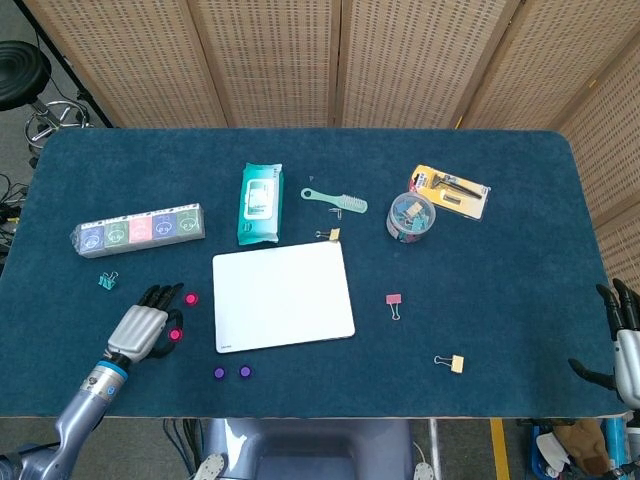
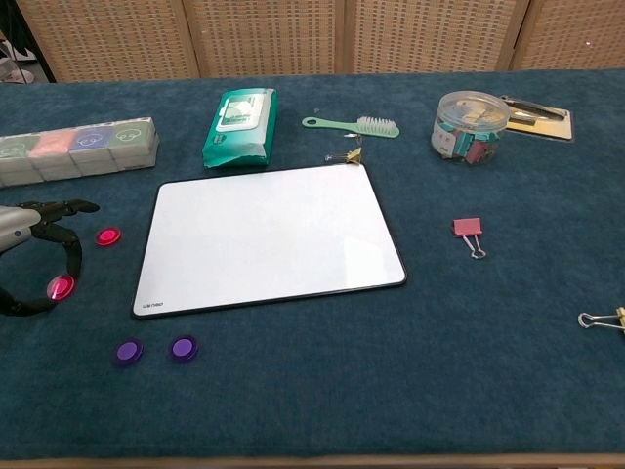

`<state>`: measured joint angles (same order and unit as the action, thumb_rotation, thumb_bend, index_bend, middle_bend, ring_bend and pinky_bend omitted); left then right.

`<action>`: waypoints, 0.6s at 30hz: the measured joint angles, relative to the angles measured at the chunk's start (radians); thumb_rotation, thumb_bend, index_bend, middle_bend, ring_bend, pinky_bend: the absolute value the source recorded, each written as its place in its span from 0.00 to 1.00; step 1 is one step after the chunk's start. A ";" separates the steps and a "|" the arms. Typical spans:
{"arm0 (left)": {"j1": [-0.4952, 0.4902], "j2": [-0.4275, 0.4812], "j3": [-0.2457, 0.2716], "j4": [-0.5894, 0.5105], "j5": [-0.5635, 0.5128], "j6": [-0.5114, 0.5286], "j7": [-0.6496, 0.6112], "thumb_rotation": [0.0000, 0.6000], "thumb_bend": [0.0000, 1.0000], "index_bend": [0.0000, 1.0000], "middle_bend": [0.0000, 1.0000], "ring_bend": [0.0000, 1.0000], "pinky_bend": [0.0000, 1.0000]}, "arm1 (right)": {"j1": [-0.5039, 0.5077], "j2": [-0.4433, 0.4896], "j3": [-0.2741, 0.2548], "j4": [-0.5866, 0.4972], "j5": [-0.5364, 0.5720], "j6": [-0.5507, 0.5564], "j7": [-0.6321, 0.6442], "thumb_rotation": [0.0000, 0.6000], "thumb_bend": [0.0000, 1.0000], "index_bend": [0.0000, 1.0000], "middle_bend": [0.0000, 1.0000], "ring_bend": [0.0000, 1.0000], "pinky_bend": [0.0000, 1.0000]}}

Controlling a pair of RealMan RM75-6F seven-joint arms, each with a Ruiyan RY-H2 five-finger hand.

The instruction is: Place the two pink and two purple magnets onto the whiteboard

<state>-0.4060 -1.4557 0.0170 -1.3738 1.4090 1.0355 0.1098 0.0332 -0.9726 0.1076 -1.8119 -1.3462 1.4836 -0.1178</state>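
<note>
Left hand at bench's near-left edge, fingers curled around one pink magnet, fingertip and thumb closing on it; contact uncertain. Second pink magnet just beyond. Two purple magnets lie nearer, off whiteboard, which is bare. Right hand idle, fingers apart, at far right edge.

Open blue cloth lies all around the whiteboard on its near and right sides. At its far edge crowd the wipes pack, a green brush and a small clip touching the corner. A pink binder clip sits off right.
</note>
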 measured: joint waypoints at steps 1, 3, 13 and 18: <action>0.001 0.000 0.001 0.002 0.001 0.003 -0.001 1.00 0.31 0.65 0.00 0.00 0.00 | 0.000 0.000 0.000 0.000 0.000 0.000 0.000 1.00 0.00 0.00 0.00 0.00 0.00; 0.002 0.001 -0.001 0.004 -0.002 0.006 -0.004 1.00 0.31 0.65 0.00 0.00 0.00 | 0.000 0.000 0.000 0.000 -0.001 0.000 -0.001 1.00 0.00 0.00 0.00 0.00 0.00; -0.031 0.019 -0.038 -0.049 -0.007 0.000 -0.002 1.00 0.31 0.65 0.00 0.00 0.00 | -0.001 0.002 -0.001 -0.004 0.001 -0.001 0.001 1.00 0.00 0.00 0.00 0.00 0.00; -0.085 0.031 -0.076 -0.112 -0.025 -0.045 0.036 1.00 0.31 0.64 0.00 0.00 0.00 | -0.001 0.003 -0.001 -0.004 0.003 -0.002 0.001 1.00 0.00 0.00 0.00 0.00 0.00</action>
<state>-0.4912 -1.4244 -0.0591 -1.4854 1.3840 0.9905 0.1456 0.0326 -0.9694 0.1070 -1.8162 -1.3435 1.4820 -0.1171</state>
